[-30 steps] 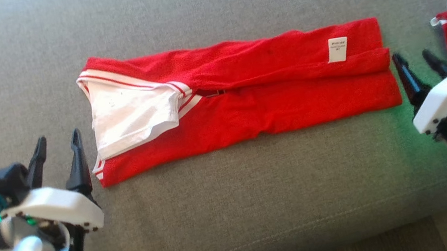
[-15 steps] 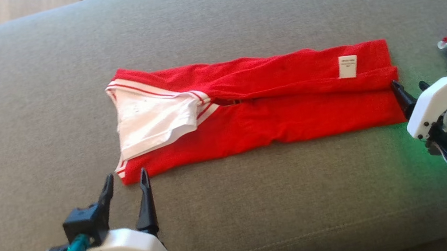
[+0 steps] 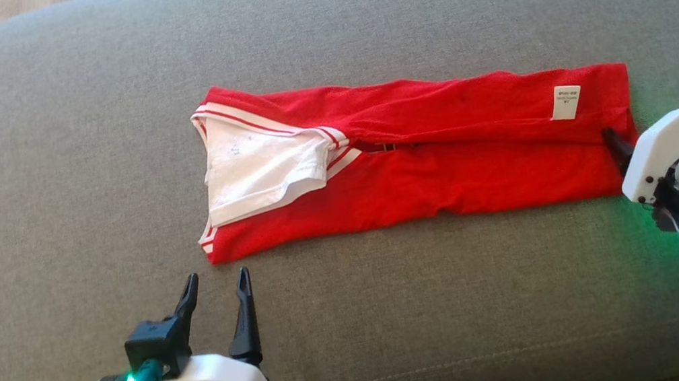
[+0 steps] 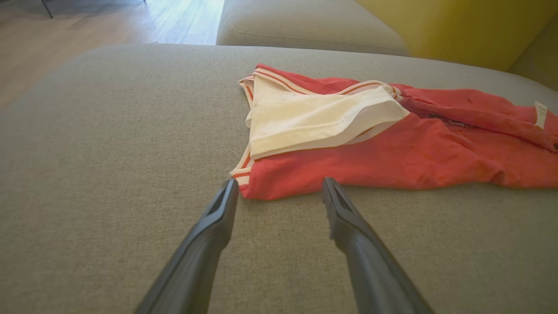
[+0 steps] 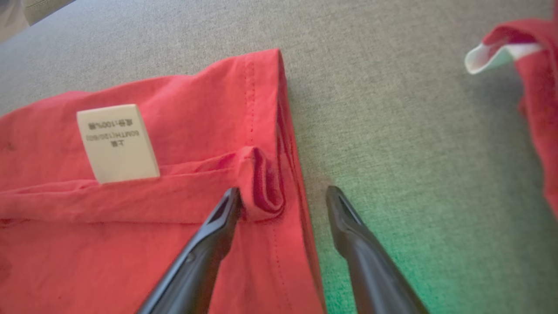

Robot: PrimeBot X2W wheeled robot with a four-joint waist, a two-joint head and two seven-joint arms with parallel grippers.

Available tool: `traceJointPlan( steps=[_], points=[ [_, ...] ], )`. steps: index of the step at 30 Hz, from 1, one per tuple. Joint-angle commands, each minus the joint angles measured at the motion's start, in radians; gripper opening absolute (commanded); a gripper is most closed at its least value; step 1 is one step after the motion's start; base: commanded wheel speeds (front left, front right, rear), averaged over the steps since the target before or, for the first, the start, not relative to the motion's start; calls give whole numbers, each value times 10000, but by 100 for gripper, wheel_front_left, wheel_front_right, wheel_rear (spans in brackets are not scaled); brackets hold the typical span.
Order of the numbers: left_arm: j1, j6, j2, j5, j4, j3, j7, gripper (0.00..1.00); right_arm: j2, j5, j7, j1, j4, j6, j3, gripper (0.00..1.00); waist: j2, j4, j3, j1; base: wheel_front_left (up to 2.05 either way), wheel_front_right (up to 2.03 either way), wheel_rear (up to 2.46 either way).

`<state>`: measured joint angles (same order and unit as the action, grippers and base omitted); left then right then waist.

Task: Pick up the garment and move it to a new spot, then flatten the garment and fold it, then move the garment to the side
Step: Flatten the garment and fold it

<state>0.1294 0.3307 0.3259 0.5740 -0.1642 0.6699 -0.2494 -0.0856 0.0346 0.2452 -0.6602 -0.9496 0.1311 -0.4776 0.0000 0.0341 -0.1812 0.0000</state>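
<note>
Left gripper we are holding wide apart, empty, off seven o'clock corner of garment; right gripper, likewise spread and empty, straddling its three o'clock hem.

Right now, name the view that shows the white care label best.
Right wrist view: the care label is close, its print showing. Head view shows it tiny; left wrist view, at the frame edge.

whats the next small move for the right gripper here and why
Probably lower the right gripper and shut it on the garment's hem: its open fingers straddle that edge, one over the red cloth, one over the grey cushion. The left gripper hovers open near the collar-end corner.
</note>
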Motion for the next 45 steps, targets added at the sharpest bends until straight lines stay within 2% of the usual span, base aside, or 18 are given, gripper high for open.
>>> traceJointPlan(
  steps=[1,2,3,4,5,6,9,14,20,23,29,34,37,45],
  points=[
    [446,-55,45,-104,227,-408,-122,100,-34,145,-38,-408,97,-4,107,93,0,11,-8,0,0,0,0],
    [443,-83,11,-136,207,-426,-123,100,-34,225,-16,-460,9,-4,25,87,0,15,-20,0,0,0,0],
    [438,-112,-26,-165,187,-442,-123,100,-35,296,20,-509,-81,-4,-59,71,0,20,-33,0,0,0,0],
    [434,-145,-65,-192,164,-452,-123,100,-32,345,55,-556,-170,-4,-133,42,0,30,-47,0,0,0,0],
    [429,-179,-103,-217,139,-460,-123,100,-28,386,58,-593,-241,-4,-184,5,0,38,-56,0,0,0,0],
    [423,-211,-139,-243,115,-471,-123,100,-23,419,50,-617,-307,-4,-203,0,0,45,-61,0,0,0,0],
    [381,-286,-214,-306,47,-536,-123,100,-75,491,-38,-649,-456,-4,-86,0,0,40,-41,0,0,0,0],
    [235,-344,-247,-375,-28,-767,-123,100,-520,486,-277,-794,-428,-4,402,0,0,-105,85,0,0,0,0],
    [85,-396,-286,-469,-57,-912,-123,100,-1219,346,-346,-1129,-191,-4,1071,0,0,-364,221,0,0,0,0],
    [41,-464,-298,-545,-87,-932,-123,100,-1834,242,-312,-1428,44,-4,1554,0,0,-527,252,0,0,0,0],
    [49,-510,-247,-592,-113,-981,-124,100,-2479,55,-54,-1817,470,-4,2297,0,0,-658,228,0,0,0,0],
    [63,-582,-278,-524,-245,-899,-17,100,-2329,-503,264,-1863,873,-4,3149,0,0,-640,249,0,0,0,0],
    [71,-603,-309,-479,-321,-827,106,100,-2147,-1255,662,-1807,1264,-4,3819,0,0,-587,272,0,0,0,0],
    [46,-606,-417,-404,-438,-719,140,100,-1689,-3444,2142,-1441,3401,-4,5387,0,0,-311,485,0,0,0,0]
  ],
)
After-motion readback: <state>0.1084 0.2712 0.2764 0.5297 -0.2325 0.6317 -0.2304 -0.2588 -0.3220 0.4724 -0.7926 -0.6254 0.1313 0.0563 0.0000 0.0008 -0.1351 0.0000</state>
